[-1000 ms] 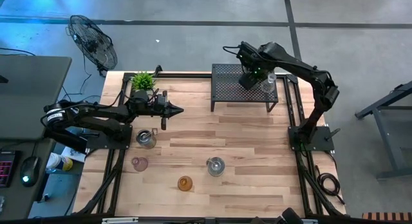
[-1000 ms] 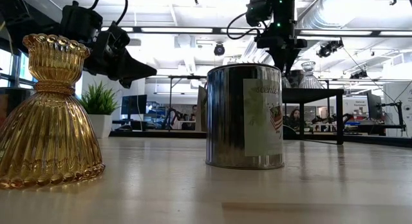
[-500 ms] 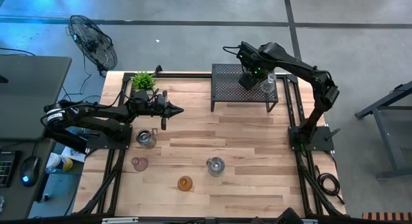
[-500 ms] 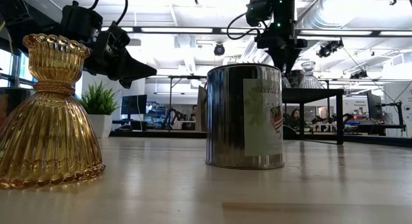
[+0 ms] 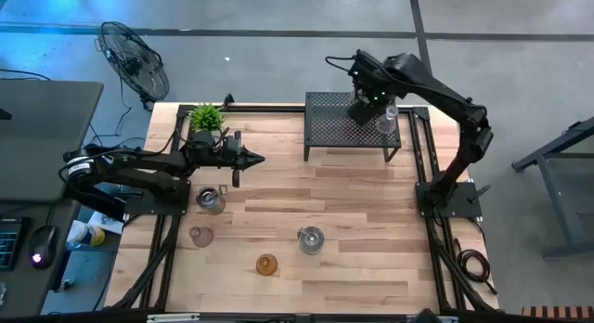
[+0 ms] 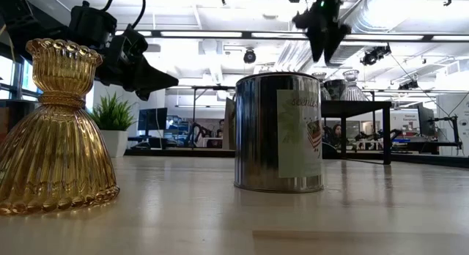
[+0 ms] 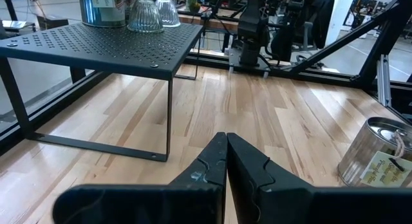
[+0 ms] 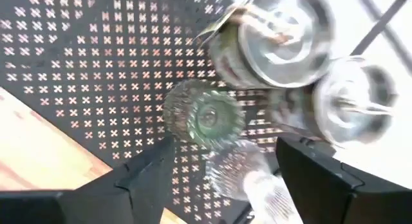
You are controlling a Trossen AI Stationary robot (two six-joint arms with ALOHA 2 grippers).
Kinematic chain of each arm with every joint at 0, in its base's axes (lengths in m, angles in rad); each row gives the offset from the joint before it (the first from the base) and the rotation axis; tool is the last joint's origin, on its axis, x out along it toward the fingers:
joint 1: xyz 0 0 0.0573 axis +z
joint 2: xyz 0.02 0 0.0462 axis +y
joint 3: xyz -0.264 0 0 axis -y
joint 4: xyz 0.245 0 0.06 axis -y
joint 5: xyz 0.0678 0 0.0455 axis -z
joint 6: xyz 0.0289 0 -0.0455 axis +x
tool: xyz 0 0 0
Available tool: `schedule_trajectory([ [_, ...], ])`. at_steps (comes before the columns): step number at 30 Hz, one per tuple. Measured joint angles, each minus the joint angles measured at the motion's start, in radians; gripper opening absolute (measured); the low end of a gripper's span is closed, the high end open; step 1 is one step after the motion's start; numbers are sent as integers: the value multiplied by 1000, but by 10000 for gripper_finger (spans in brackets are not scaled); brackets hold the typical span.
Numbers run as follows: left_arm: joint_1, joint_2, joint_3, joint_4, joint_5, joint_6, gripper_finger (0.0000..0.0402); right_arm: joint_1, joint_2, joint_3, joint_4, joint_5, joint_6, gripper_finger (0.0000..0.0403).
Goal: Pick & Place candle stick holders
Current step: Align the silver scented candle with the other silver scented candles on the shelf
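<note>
Worktop (image 5: 353, 212) planks of pale wood carry everything. At the far edge the black mesh rack (image 5: 329, 128), stiff perforated metal on thin legs, lies directly beneath the right hand (image 5: 364, 98). That hand's fingers are spread wide and empty above a tight cluster of candle stick holders (image 5: 388, 119) at the rack's corner. From that wrist the cluster shows as a silvery tin (image 8: 283, 34), another silvery tin close against it, a greenish ribbed holder (image 8: 203, 114) right under the open fingers, and a clear piece (image 8: 248, 176) just beside it. The left hand (image 5: 255, 159) hangs over bare wood with its fingers pressed together, holding nothing. The green potted plant (image 5: 206, 115) stands near it on one side and a tagged tin holder (image 5: 212, 200) near it on the other. Well apart from both hands stand a second tin holder (image 5: 311, 239), a pink holder (image 5: 200, 236), and an amber holder (image 5: 266, 264) shaped like a fluted bell with a scalloped rim. The glass pieces are likely light, rigid, slick and breakable, so the narrow neck above the flared skirt looks like the safest place to pinch. The tins should tolerate a firmer squeeze across the rim.
</note>
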Motion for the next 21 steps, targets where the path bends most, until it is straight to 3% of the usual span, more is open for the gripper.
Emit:
schedule_trajectory([
  [4,0,0,0,0,0,0,4,72,-68,25,-12,69,6,225],
  [6,0,0,0,-10,-20,-7,4,127,-133,-24,73,65,6,190],
  [9,0,0,0,-46,-57,-9,4,219,-244,-172,251,49,7,126],
  [14,0,-1,0,-53,-80,-11,4,370,-432,-530,683,49,2,21],
  [16,0,-17,4,-55,-68,-11,4,417,-496,-671,858,46,2,7],
  [21,0,-58,71,-166,-60,-10,4,529,-607,-979,1268,88,-21,23],
])
